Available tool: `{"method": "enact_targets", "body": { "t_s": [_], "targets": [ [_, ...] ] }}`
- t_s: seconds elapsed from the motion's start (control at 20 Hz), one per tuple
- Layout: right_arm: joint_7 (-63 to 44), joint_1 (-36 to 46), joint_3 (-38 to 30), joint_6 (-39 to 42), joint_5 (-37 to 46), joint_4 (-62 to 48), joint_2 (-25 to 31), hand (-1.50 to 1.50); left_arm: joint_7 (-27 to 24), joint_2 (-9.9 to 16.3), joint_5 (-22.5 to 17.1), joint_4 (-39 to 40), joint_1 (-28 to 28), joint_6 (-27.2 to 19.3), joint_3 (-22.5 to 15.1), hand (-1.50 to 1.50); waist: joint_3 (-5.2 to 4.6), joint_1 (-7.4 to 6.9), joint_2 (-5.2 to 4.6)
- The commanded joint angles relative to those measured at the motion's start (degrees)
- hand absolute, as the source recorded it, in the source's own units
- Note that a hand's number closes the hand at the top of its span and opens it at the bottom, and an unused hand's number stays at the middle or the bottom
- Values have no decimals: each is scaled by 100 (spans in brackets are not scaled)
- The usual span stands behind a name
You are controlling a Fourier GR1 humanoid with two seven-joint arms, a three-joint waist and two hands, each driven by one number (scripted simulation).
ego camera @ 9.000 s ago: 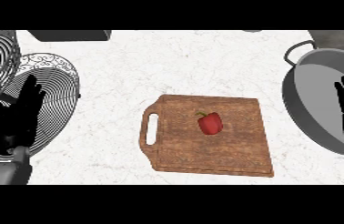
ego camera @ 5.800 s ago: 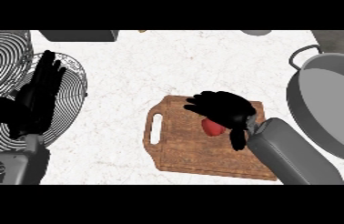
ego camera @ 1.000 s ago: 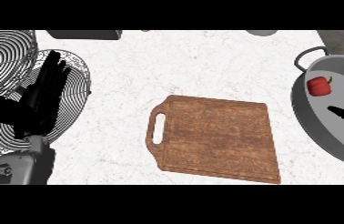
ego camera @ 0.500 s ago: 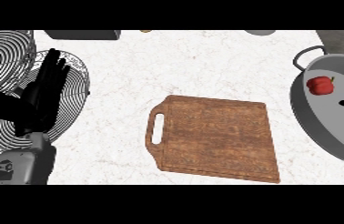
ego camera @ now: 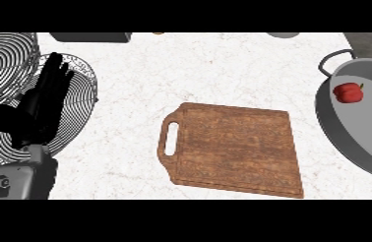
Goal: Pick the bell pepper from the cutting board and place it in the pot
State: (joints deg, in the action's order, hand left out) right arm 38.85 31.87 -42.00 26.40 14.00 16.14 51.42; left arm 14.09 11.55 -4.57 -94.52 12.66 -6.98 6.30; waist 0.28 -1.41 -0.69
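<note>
Already, in the head view, the bell pepper [ego camera: 348, 92] lies inside the pot [ego camera: 335, 122] at the right edge, resting on the grey floor near the upper rim, stem roughly upward. The cutting board [ego camera: 234, 148] sits bare in the middle of the tabletop [ego camera: 210, 69], well apart from the pepper. The left hand [ego camera: 45, 104] rests at the far left over a wire rack [ego camera: 81, 78], fingers straight and up, holding nothing (it is far from the pot). The right hand does not show, so I judge the placing done.
</note>
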Motion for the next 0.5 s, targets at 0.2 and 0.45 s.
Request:
{"method": "enact_targets", "body": {
  "t_s": [0.2,0.45],
  "targets": [
    [339,-312,-59,1027,-144,-327,704,-150,-64,-121,99,-122,-173,-70,-86,0,14,-26,-8],
    [468,-547,-51,1124,-206,-319,825,-150,-91,87,-163,-137,-231,202,135,0,16,-38,3]
  ]
}}
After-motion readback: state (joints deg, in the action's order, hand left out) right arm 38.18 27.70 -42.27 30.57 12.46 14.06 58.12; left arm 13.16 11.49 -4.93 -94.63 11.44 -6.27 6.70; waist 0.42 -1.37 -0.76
